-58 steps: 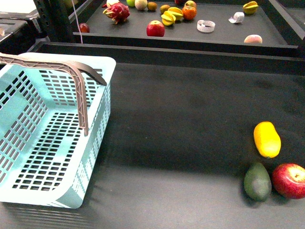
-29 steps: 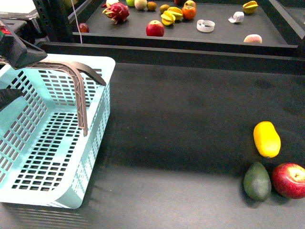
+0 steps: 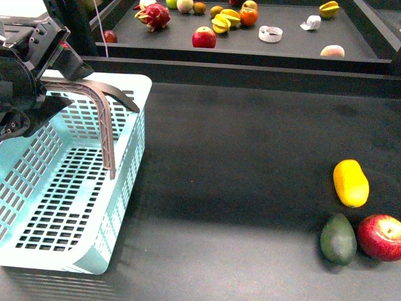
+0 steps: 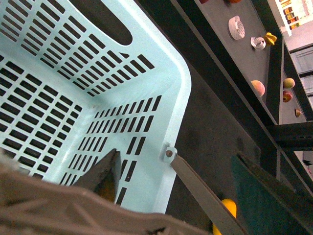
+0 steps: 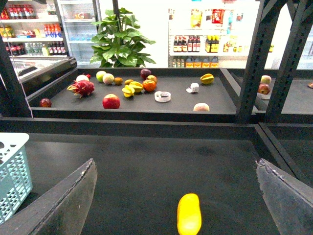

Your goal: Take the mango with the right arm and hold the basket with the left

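The yellow mango (image 3: 351, 182) lies on the black table at the right. It also shows in the right wrist view (image 5: 189, 214), ahead of and between my open right gripper's (image 5: 178, 205) fingers; this gripper is out of the front view. The light blue basket (image 3: 128, 188) stands at the left, its grey-brown handles (image 3: 103, 119) raised together. My left gripper (image 3: 62, 88) is open at the top of the handles, with its jaws either side of them. In the left wrist view, a handle (image 4: 73, 210) crosses between the jaws above the basket wall (image 4: 161, 112), and the mango (image 4: 226, 209) peeks out beyond.
A dark green avocado (image 3: 338, 239) and a red apple (image 3: 380, 237) lie just in front of the mango. A raised shelf (image 3: 294, 47) at the back holds several fruits. Dark metal posts (image 5: 254, 58) stand at the shelf's right end.
My left gripper has come in from the left edge and moved right, up to the basket's handles. The basket, mango, avocado and apple have not moved.
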### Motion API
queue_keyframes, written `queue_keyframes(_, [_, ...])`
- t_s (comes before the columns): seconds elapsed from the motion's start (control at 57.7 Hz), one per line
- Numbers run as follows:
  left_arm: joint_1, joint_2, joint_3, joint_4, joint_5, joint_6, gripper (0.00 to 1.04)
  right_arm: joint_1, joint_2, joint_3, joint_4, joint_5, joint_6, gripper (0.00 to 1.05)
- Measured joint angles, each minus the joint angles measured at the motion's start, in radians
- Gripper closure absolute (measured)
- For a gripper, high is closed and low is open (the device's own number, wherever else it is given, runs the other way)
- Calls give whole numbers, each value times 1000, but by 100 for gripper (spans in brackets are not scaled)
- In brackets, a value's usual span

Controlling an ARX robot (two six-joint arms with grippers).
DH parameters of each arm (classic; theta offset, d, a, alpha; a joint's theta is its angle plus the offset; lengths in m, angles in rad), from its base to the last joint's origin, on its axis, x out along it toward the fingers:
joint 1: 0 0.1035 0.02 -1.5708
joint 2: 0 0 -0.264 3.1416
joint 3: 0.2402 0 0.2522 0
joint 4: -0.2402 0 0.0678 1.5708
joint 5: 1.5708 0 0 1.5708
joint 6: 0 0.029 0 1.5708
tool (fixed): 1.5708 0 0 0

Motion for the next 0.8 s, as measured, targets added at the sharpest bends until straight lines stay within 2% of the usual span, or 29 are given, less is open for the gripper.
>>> queue_keyframes(0.208, [12,8,26,-17,33,-78,71,0,0,0,0,0,0,8])
queue_keyframes(0.468, [48,-10,31,-56,64,-127,78,0,0,0,0,0,0,8])
queue_keyframes(0.555, [71,-29,21,-58,107,-105,84,0,0,0,0,0,0,8])
queue_keyframes(0.711, [105,-78,-16,-32,190,-18,87,0,0,0,0,0,0,8])
queue_keyframes(0.797, [119,-142,-56,-25,272,37,89,0,0,0,0,0,0,8])
